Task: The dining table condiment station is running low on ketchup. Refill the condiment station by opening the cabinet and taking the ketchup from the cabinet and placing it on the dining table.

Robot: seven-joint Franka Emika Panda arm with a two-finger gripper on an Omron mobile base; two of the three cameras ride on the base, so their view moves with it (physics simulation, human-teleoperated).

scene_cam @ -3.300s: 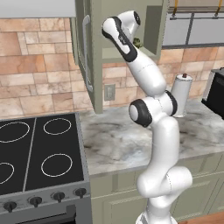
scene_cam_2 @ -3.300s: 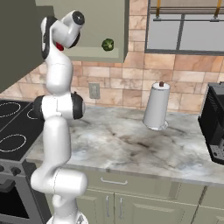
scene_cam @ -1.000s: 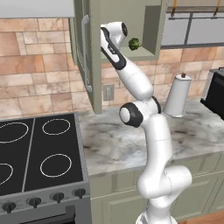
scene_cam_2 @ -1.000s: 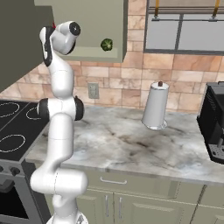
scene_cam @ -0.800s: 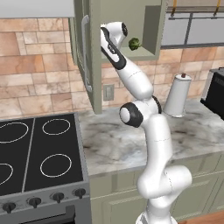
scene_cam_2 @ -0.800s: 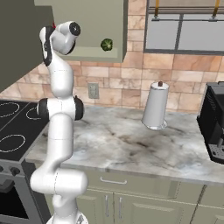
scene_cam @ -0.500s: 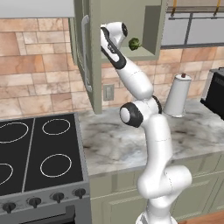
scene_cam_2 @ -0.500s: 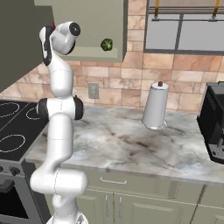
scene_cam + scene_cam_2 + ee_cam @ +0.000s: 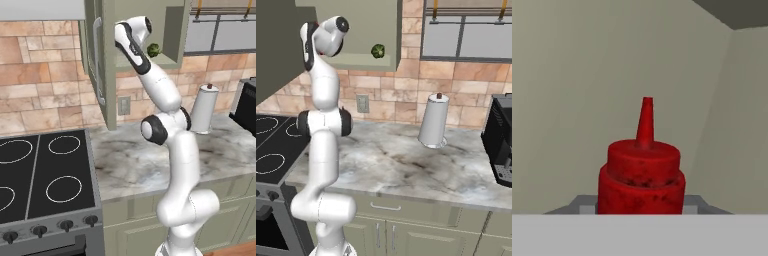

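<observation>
The sage-green wall cabinet (image 9: 172,35) at the top centre of the left base view is standing open, its door (image 9: 95,65) swung leftward and leaving the front clear. In the hand view a red ketchup bottle (image 9: 641,175) is blocking the centre, with open space around its nozzle. A small round green object (image 9: 153,49) is sitting back from the shelf's front edge.

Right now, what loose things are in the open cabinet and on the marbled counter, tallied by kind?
Ketchup bottle, red, upright in the cabinet: 1
Round green item on the cabinet shelf: 1
Paper towel roll on the marbled counter: 1
Total: 3
</observation>
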